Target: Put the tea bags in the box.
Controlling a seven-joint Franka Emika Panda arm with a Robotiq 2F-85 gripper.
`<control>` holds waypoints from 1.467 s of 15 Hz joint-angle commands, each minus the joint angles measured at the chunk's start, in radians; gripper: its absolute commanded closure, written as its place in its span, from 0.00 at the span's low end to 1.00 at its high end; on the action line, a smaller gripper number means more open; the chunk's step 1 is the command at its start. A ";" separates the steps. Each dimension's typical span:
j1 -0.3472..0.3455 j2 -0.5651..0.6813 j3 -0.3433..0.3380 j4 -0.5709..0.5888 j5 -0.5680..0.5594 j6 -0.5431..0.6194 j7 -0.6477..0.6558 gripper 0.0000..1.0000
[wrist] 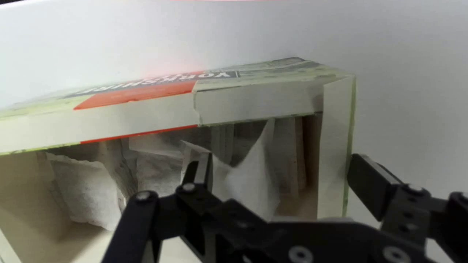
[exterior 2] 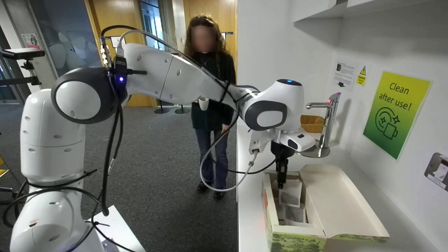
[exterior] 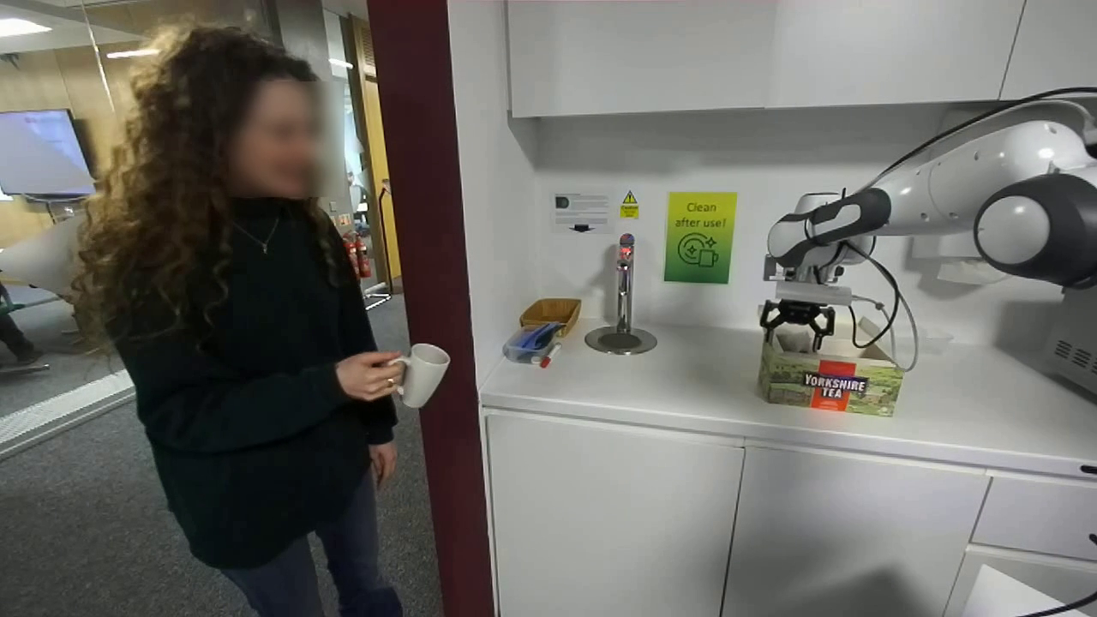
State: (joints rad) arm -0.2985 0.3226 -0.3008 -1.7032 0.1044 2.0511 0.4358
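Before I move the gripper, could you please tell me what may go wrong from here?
1. The open gripper seems to span the end wall of the box, so closing now may pinch cardboard, not a bag.
2. In the wrist view the inner finger is close to a pale tea bag; a sideways move might drag it. Whether they touch, I cannot tell.
3. A push on the end wall could slide the box along the counter.

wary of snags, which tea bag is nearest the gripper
The uppermost tea bag in an exterior view, by the gripper; the others show below it, farther off.
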 commanded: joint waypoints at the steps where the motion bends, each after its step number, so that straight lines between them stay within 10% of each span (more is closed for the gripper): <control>1: 0.003 0.000 -0.001 -0.004 0.019 0.035 0.023 0.00; 16: 0.003 -0.178 0.039 -0.112 0.077 -0.048 -0.193 0.00; 22: 0.082 -0.399 0.081 -0.230 -0.084 -0.090 -0.210 0.00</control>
State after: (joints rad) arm -0.2563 0.0804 -0.2437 -1.8171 0.1016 1.9662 0.2375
